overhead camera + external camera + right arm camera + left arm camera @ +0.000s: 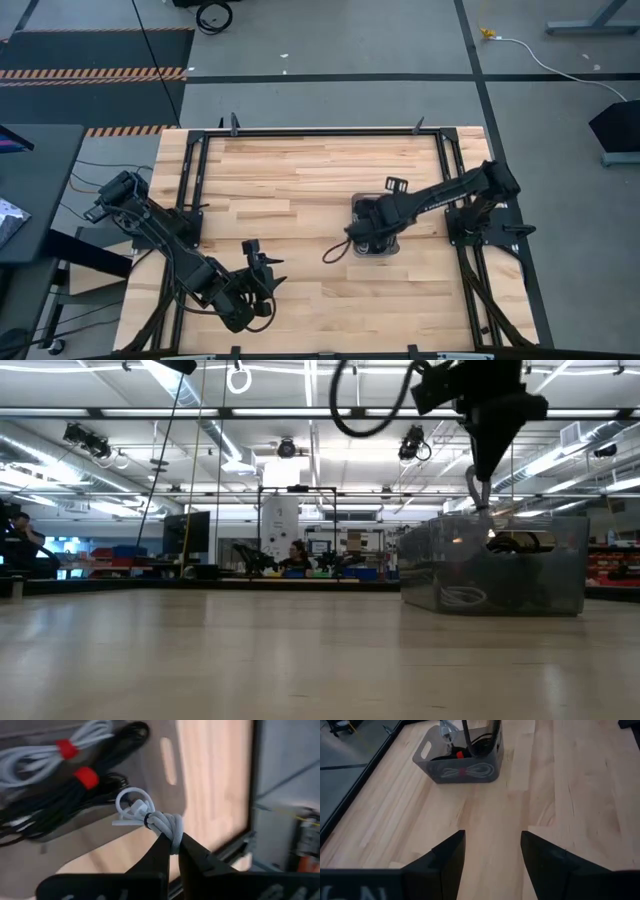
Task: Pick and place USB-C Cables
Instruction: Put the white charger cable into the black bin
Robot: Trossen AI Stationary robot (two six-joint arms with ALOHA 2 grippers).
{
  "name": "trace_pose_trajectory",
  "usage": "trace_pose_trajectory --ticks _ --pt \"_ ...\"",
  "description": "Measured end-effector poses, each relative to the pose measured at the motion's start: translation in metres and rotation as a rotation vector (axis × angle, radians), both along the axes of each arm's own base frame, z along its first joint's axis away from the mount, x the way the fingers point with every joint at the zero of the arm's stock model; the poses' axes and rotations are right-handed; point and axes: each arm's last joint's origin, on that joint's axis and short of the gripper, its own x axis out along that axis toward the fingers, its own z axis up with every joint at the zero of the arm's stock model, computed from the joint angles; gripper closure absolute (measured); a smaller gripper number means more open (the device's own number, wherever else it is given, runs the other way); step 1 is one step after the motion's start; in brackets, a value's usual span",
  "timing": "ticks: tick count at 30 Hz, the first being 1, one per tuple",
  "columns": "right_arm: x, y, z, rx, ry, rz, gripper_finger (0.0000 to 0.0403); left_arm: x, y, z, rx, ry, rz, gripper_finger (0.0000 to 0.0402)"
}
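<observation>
One white cable [150, 817] is pinched between your right gripper [172, 845] fingers, its coil jutting past the tips above the grey tray [172, 785] holding the other cables [55, 785], seemingly just lifted from there, while your left gripper [492, 850] waits spread wide, empty.

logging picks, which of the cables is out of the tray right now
The white cable pinched in the right gripper, hanging over the tray. The others, with red ties, lie inside.
</observation>
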Motion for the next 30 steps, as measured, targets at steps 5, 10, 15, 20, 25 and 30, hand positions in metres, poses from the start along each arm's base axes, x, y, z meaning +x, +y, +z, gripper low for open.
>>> trace_pose_trajectory --ticks 5,10,15,20,25,30 --pt "-0.005 0.012 -0.006 -0.17 -0.073 0.015 0.038 0.0 0.0 0.0 -0.014 -0.007 0.011 0.0203" --pt "-0.009 0.03 -0.002 -0.24 -0.143 0.075 0.038 0.0 0.0 0.0 -0.017 -0.009 0.015 0.0203" --pt "-0.012 0.039 -0.003 -0.204 -0.165 0.05 0.038 0.0 0.0 0.0 -0.017 -0.01 0.015 0.0203" --pt "-0.008 0.043 -0.013 -0.124 -0.209 0.005 0.0369 0.0 0.0 0.0 -0.019 -0.011 0.016 0.0203" --pt "-0.005 0.04 -0.021 -0.131 -0.243 0.0 0.0336 0.0 0.0 0.0 -0.019 -0.011 0.016 0.0203" --pt "-0.003 0.035 -0.02 -0.152 -0.249 -0.004 0.0295 0.0 0.0 0.0 -0.017 -0.01 0.014 0.0203"
